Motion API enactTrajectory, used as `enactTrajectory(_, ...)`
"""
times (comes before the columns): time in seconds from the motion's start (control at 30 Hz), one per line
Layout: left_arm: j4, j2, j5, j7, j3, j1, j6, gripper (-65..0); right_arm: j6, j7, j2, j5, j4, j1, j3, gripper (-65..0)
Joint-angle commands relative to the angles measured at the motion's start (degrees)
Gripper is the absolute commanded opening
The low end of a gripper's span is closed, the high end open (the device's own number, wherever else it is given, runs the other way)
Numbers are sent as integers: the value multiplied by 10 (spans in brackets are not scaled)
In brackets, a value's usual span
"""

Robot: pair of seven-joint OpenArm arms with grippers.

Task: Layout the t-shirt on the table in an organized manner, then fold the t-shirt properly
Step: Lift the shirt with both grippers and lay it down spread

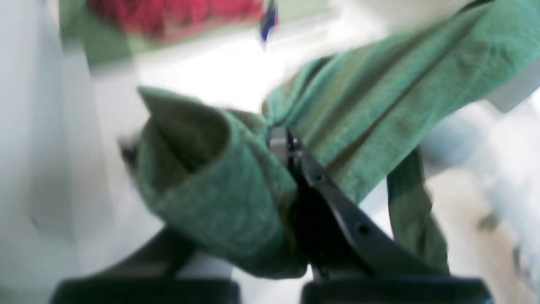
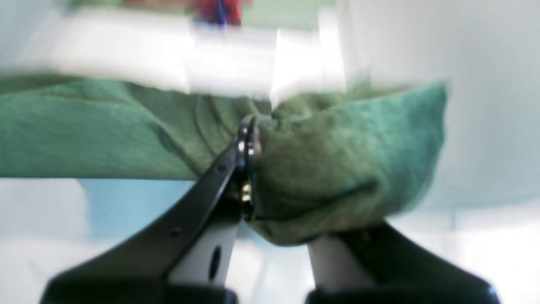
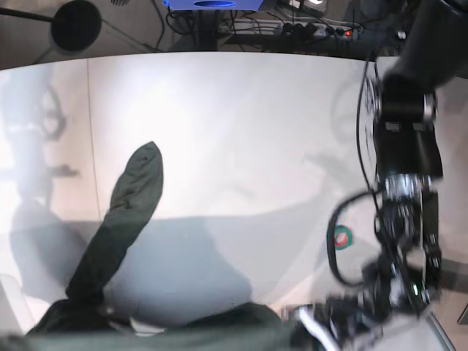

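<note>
Both grippers, left (image 1: 291,147) and right (image 2: 249,139), clamped on bunched shirt (image 3: 117,227) fabric, lifted off the table (image 3: 241,124). In base view, one long strip slanting from lower left up toward centre-left. No legible writing.

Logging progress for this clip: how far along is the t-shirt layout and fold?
Early. Done: both grippers have hold of the t-shirt; left gripper and right gripper are each shut on bunched fabric. In hand: the shirt is lifted, one part trailing across the table. Left: spreading it flat, then every fold.
</note>
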Motion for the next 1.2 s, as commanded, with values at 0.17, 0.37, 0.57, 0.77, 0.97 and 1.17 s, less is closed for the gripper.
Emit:
enactTrajectory(0.17, 22, -24, -4, -22, 25, 154, 0, -650, 2, 18, -54, 6, 14, -201, 113, -650)
enactTrajectory(0.37, 19, -58, -4, -75, 51, 255, 0, -650, 3, 77, -111, 6, 9, -334, 120, -650)
enactTrajectory(0.57, 19, -73, -4, -76, 47, 306, 0, -650, 3, 83, -121, 7, 9, -372, 121, -650)
enactTrajectory(0.77, 20, -73, -3, -77, 44, 332, 0, -650, 3, 83, -121, 7, 13, -393, 122, -650)
enactTrajectory(0.97, 22, -74, 72, -78, 43, 343, 0, -650, 3, 83, -121, 7, 13, -398, 122, -650)
enactTrajectory(1.17, 23, -76, 72, -78, 42, 339, 0, -650, 3, 83, -121, 7, 37, -417, 122, -650)
